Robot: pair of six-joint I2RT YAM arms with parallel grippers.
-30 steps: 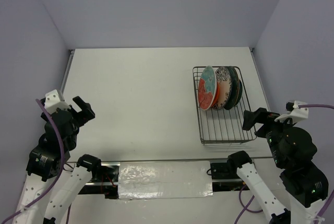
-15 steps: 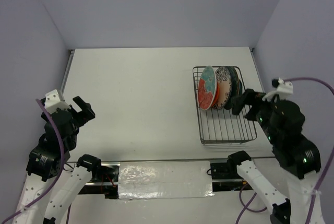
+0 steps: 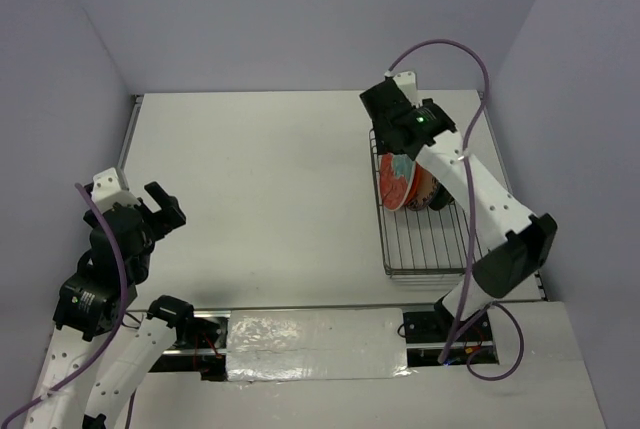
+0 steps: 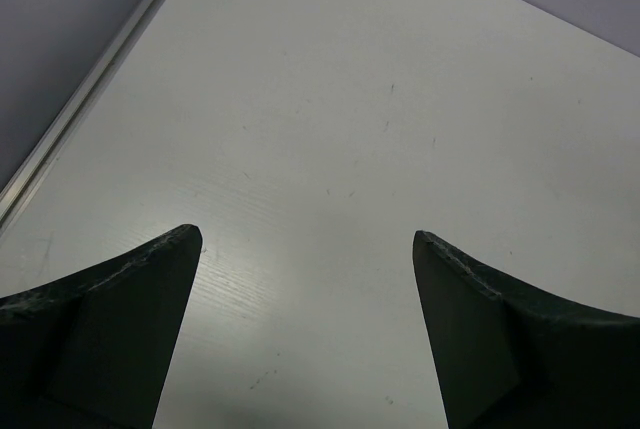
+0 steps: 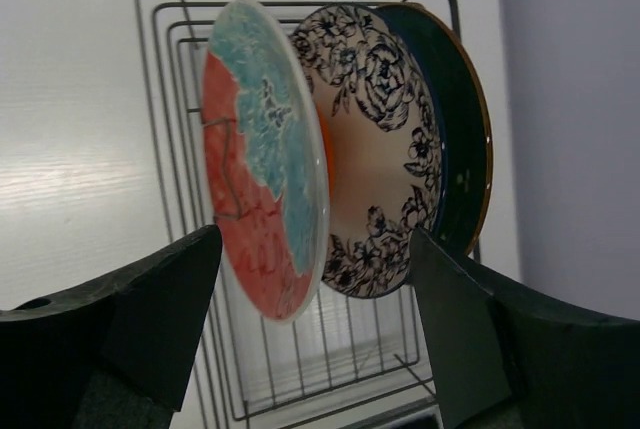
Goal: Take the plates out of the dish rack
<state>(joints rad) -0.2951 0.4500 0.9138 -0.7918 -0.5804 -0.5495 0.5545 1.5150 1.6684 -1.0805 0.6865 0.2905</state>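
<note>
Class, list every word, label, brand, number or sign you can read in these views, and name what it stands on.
No readable text in any view.
Teal-and-red plate, floral plate: painted patterns only, no lettering.
Dish rack: bare wire, no label visible.

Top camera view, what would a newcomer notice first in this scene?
The colourful plates standing on edge in the wire dish rack at the far right of the table: a teal-and-red plate, a floral plate and a dark teal plate. The right arm stretches over them, with the right end effector open and facing them. The left end effector hangs open over bare table, near left.
</note>
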